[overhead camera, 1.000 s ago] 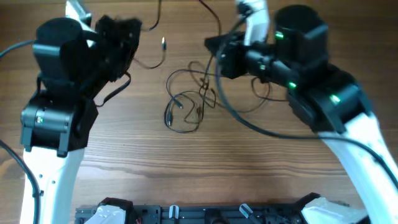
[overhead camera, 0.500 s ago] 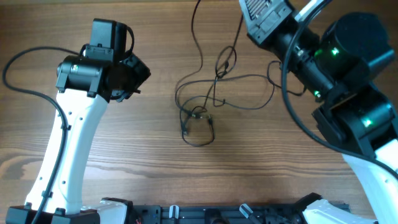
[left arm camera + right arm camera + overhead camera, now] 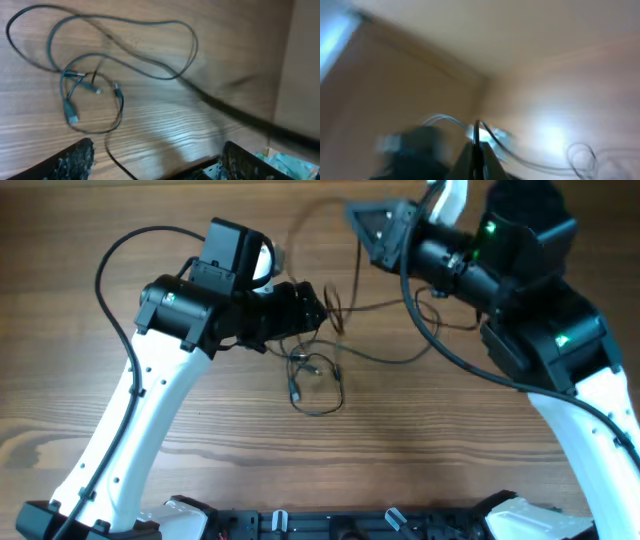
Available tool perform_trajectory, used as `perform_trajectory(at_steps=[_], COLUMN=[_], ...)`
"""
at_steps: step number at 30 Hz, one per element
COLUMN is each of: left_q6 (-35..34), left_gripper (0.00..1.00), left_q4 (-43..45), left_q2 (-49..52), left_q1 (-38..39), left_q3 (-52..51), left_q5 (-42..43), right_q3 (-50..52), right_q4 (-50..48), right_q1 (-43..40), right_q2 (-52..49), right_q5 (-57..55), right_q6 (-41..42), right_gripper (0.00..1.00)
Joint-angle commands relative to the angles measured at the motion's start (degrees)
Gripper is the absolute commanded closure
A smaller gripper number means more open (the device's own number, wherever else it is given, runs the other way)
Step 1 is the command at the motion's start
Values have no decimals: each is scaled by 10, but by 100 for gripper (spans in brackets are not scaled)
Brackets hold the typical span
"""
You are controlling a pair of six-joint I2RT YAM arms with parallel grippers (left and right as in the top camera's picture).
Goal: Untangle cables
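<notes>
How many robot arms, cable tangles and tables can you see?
Robot arms: 2
Cable tangle: 1
Wooden table: 1
Total: 4

Wood-grain table [image 3: 420, 450], brightly lit; along its near edge, black rail [image 3: 340, 526] with pale clips; blurred teal object [image 3: 286, 163] in one corner.
</notes>
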State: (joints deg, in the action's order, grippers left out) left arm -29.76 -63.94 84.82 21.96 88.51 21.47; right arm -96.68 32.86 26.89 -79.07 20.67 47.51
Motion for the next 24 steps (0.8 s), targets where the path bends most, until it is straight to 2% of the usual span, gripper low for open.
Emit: perform_trajectory(at_steps=[1,3,4,6,12,15,17,19,20,21,22,23,24], left_q6=[7,-38,-53,-56,-165,-220,-222,-222,-221,-221,-221,-216,-215], left_gripper=[15,16,16,16,17,18,29,44,58,76,89,96,96], left_q4=[31,47,54,53,44,44,44,44,44,44,44,43,33], left_q2=[1,0,0,0,2,19,33,40,40,40,40,40,40], left_q1=[3,3,3,3,3,17,25,27,27,27,26,26,26], left_q3=[-2,-2,-2,-2,-2,-2,-2,-2,-2,-2,-2,-2,-2], left_q5=[10,28,62,99,98,71,72,72,72,72,70,65,38], right_q3=[7,7,7,7,7,7,7,7,7,7,7,7,7], right_q4=[49,7,-2,-12,-33,-38,-37,-37,-35,-32,-27,-19,-10], right_q1=[-3,-3,-3,-3,-3,-3,-3,-3,-3,-3,-3,-3,-3], right_q2=[-12,-12,-12,-12,-13,-13,-13,-13,-13,-14,-14,-14,-13], right_q5=[-26,19,19,19,21,32,32,32,32,31,28,12,-12], right_q6=[13,14,25,37,56,71,69,67,66,65,65,64,48], right_gripper=[96,96,95,95,96,96,96,96,96,96,96,96,96])
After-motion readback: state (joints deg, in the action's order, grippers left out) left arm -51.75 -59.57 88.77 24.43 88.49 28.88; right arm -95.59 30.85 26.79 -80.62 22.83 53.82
